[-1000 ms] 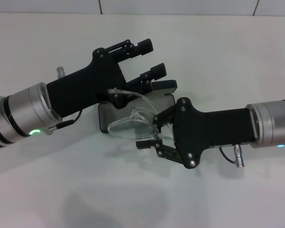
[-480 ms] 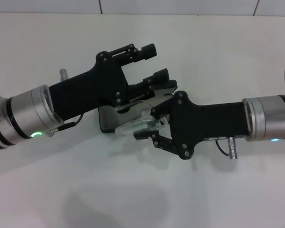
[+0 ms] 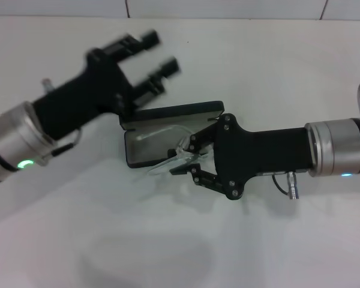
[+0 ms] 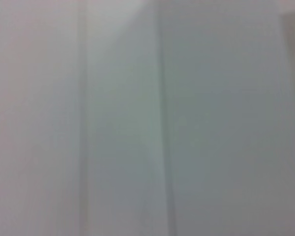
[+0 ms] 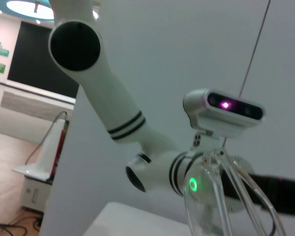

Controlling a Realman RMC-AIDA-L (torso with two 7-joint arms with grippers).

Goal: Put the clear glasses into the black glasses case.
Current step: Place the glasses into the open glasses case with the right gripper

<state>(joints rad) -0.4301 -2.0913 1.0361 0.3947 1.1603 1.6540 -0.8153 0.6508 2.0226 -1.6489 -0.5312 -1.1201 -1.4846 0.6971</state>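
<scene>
Head view: the right gripper (image 3: 181, 161) reaches in from the right, its black fingers closed down on the clear glasses (image 3: 168, 157), pinching the transparent plastic frame at its right end. The glasses are held tilted in the air above the near rim of the black glasses case (image 3: 145, 146), part of the lens over the grey lining, part hanging past the near edge toward the white table (image 3: 168, 240). The case is a rounded rectangular shell, open, with its matte lid raised along the far side. The left gripper (image 3: 149, 55) is up at the far left of the case, off the table, its two fingers spread apart and holding nothing.

Left wrist view: only a pale blurred surface with faint vertical bands; nothing can be made out.

Right wrist view: the glasses' glossy, see-through curved lens and thin arms fill the lower right, close to the camera. Beyond them stand the white left arm (image 5: 113, 118) with black joint rings and a green light, and its wrist camera (image 5: 223, 112).
</scene>
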